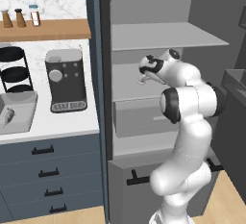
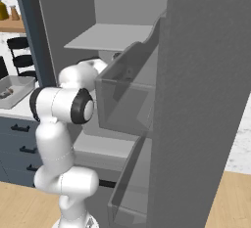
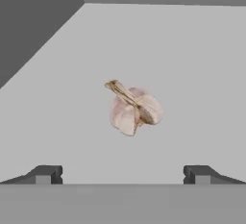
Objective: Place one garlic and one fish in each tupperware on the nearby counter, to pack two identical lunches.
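the claw (image 3: 123,175) hangs wide open and empty over the garlic (image 3: 133,108) on the fridge shelf (image 3: 192,64); centre on the bulb, drop, then close.

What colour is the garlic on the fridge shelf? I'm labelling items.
Pale pinkish-beige with a tan stem; the garlic shows best in the hand view.

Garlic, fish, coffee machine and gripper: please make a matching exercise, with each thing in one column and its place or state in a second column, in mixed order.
Things:
1. garlic
2. fish
3. coffee machine
4. gripper

Places or states:
A. standing on the white counter
B. open, holding nothing
C. lying on a grey fridge shelf
D. inside a light-grey tupperware

Pairs: 1-C, 2-D, 3-A, 4-B
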